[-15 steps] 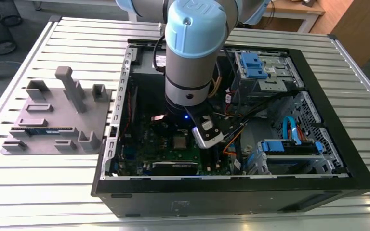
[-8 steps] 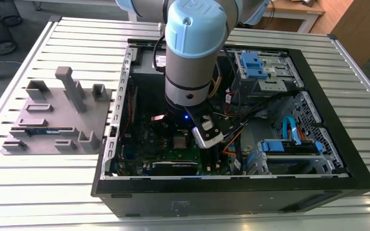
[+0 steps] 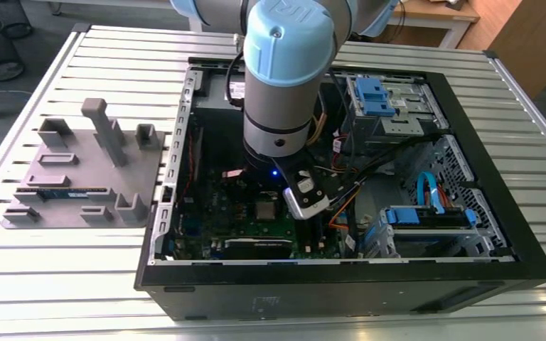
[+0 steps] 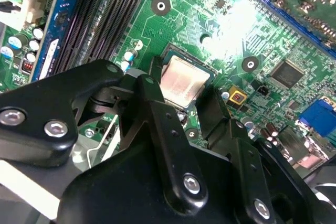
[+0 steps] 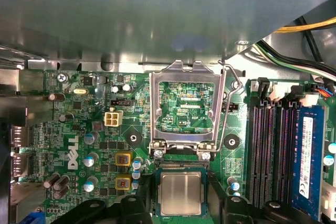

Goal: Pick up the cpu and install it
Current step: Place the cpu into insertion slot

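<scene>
Gripper (image 4: 182,95) spread either side of the chip (image 4: 180,78) in its socket (image 5: 181,166); 1 sideways bump could seat it crooked.

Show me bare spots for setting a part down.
Bare table slats lie free on the camera side of the grey fixture tray and at the exterior view's right of the computer case. The case's inside is crowded: arm, cables, drive bays.

White lettering (image 5: 72,152) marks the green motherboard (image 5: 105,182).
</scene>
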### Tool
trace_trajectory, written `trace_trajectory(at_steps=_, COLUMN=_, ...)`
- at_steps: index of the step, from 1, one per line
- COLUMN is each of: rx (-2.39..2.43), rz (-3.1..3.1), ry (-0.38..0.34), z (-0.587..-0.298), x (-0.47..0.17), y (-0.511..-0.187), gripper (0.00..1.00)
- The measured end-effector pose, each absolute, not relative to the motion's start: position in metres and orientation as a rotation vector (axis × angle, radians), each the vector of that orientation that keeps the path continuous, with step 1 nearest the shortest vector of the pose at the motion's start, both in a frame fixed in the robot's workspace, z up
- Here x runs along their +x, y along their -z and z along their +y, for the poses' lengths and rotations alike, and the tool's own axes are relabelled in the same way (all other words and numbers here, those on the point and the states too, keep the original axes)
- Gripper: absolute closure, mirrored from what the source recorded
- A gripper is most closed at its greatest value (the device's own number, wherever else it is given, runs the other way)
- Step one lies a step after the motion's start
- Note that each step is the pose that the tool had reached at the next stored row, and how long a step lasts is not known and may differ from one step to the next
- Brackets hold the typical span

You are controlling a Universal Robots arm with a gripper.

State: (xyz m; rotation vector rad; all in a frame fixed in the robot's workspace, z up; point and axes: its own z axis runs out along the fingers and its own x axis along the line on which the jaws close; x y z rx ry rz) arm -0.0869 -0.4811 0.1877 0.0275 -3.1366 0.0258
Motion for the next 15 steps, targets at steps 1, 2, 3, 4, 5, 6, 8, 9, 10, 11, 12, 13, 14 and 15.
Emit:
trace_trajectory(at_steps=1, rx=0.028, rz=-3.137, ry=-0.026, z=-0.4811, x=-0.0869, y=-0.1877, gripper=0.46)
trace_trajectory(at_steps=2, rx=0.027, rz=-3.137, ry=-0.026, z=-0.4811, x=-0.0869, y=-0.1877, gripper=0.46)
trace_trajectory(at_steps=3, rx=0.028, rz=-3.137, ry=-0.026, z=-0.4811, x=-0.0869, y=-0.1877, gripper=0.46)
trace_trajectory(at_steps=4, rx=0.028, rz=-3.136, ry=-0.026, z=-0.4811, x=-0.0869, y=-0.1877, gripper=0.46)
trace_trajectory(at_steps=5, rx=0.027, rz=-3.137, ry=-0.026, z=-0.4811, x=-0.0869, y=-0.1877, gripper=0.46)
trace_trajectory(at_steps=6, rx=0.027, rz=-3.136, ry=-0.026, z=-0.4811, x=-0.0869, y=-0.1877, gripper=0.46)
trace_trajectory(at_steps=8, rx=0.028, rz=-3.137, ry=-0.025, z=-0.481, x=-0.0869, y=-0.1884, gripper=0.46)
trace_trajectory(at_steps=9, rx=0.028, rz=-3.137, ry=-0.025, z=-0.481, x=-0.0869, y=-0.1888, gripper=0.46)
trace_trajectory(at_steps=10, rx=0.027, rz=-3.137, ry=-0.025, z=-0.481, x=-0.0869, y=-0.1888, gripper=0.46)
trace_trajectory(at_steps=11, rx=0.028, rz=-3.137, ry=-0.025, z=-0.481, x=-0.0869, y=-0.189, gripper=0.46)
trace_trajectory(at_steps=12, rx=0.028, rz=-3.137, ry=-0.026, z=-0.4811, x=-0.0869, y=-0.1892, gripper=0.46)
trace_trajectory(at_steps=13, rx=0.028, rz=-3.137, ry=-0.026, z=-0.4811, x=-0.0869, y=-0.1892, gripper=0.46)
trace_trajectory(at_steps=14, rx=0.028, rz=-3.137, ry=-0.026, z=-0.481, x=-0.0869, y=-0.1892, gripper=0.46)
trace_trajectory(at_steps=15, rx=0.028, rz=-3.137, ry=-0.026, z=-0.4811, x=-0.0869, y=-0.1893, gripper=0.46)
